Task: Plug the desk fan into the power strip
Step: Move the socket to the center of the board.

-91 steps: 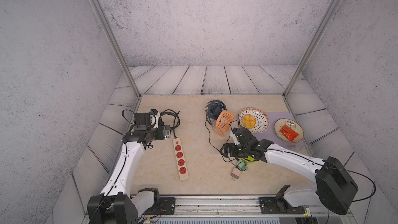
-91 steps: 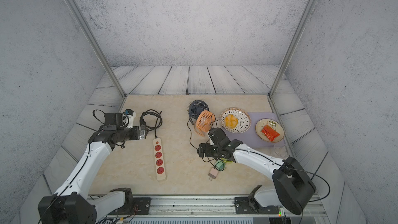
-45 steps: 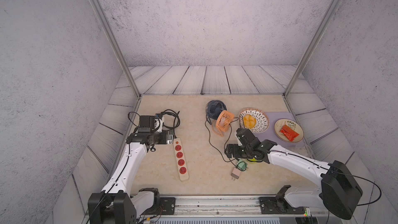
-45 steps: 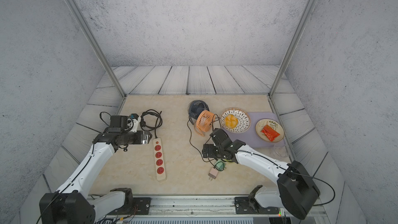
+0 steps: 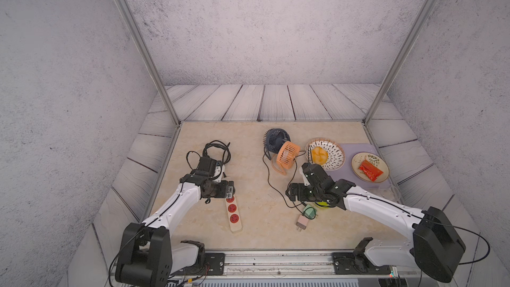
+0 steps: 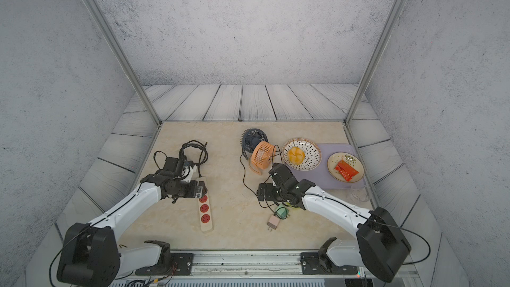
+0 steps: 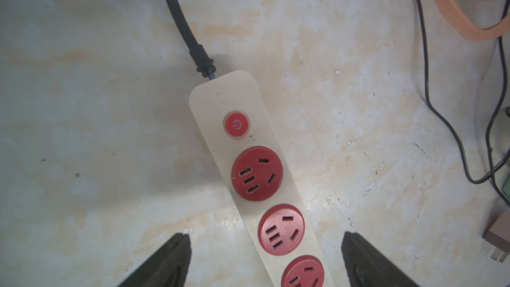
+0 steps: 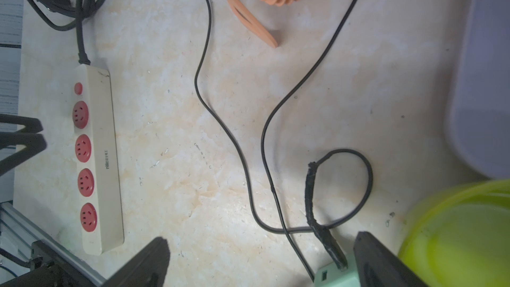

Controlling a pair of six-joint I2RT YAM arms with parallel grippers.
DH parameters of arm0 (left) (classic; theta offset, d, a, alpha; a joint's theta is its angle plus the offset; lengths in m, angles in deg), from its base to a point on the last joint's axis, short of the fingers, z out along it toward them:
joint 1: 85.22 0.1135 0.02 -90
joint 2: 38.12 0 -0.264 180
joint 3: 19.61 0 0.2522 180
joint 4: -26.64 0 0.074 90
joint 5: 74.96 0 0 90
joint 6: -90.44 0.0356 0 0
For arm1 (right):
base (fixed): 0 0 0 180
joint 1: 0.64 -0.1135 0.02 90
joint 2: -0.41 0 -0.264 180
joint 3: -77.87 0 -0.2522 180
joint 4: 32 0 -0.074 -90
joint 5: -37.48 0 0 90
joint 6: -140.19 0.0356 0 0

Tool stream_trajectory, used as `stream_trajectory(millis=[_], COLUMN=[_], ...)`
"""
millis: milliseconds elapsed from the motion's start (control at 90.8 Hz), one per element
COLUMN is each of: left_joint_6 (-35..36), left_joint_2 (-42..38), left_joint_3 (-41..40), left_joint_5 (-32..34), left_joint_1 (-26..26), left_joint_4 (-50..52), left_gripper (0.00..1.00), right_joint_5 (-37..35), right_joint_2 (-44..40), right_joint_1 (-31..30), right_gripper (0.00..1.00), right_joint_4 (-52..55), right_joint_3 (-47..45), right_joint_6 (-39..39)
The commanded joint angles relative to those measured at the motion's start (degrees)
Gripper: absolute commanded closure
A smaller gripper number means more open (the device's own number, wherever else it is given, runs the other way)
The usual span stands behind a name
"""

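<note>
1. While my left fingers [image 7: 171, 260] hang spread on either side of it without touching it, the long cream-white plastic power strip with round red sockets [image 7: 256, 172] lies flat on the beige marbled tabletop [image 7: 82, 133].
2. My right fingers [image 8: 149, 260] are spread and empty, one just beside a mint-green plug adapter [image 8: 328, 277].

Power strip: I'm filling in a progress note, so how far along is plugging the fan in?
Done: nothing yet; all four sockets of the strip are empty. In hand: the left gripper straddles the strip, jaws open; the right gripper hovers open by the green plug, holding nothing. Left: grasp a plug, carry it over, push it in.
</note>
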Motion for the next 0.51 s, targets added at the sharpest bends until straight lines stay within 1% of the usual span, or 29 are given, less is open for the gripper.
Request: stream_trajectory(millis=[0,121,165,220,286,352,495], left_joint_6=[-1.4,-2.6,-2.7,-2.6,-2.6,-2.4,-2.7], left_joint_2=[4.4,8.0,9.5,11.5,13.6,15.4,18.4], left_joint_3=[3.0,4.5,5.3,6.4,8.0,9.3,10.9], left_joint_5=[2.4,2.3,1.9,2.4,3.4,4.2,5.0], left_joint_1=[-0.8,-1.3,-2.0,-3.0,-4.0,-4.6,-4.7], left_joint_4=[-0.4,-0.3,-0.1,0.4,1.1,1.9,2.9], left_gripper=[0.14,0.22,0.25,0.26,0.27,0.27,0.27], right_joint_5=[0.1,-1.4,-1.7,-1.4,-1.2,-1.6,-2.0], right_joint_2=[-2.3,-3.1,-3.9,-4.5,-4.8,-4.7,-5.8], right_joint_1=[0.1,0.1,0.1,0.1,0.1,0.1,0.1], right_gripper=[0.01,0.01,0.01,0.01,0.01,0.01,0.01], right_joint_4=[-0.4,2.3,1.6,0.1,-0.3,1.9,1.7], right_joint_3=[-0.9,-0.3,-0.9,-2.1,-2.5,-1.5,-2.0], right_joint_6=[0.1,-0.3,0.3,0.8,0.5,0.2,-0.3])
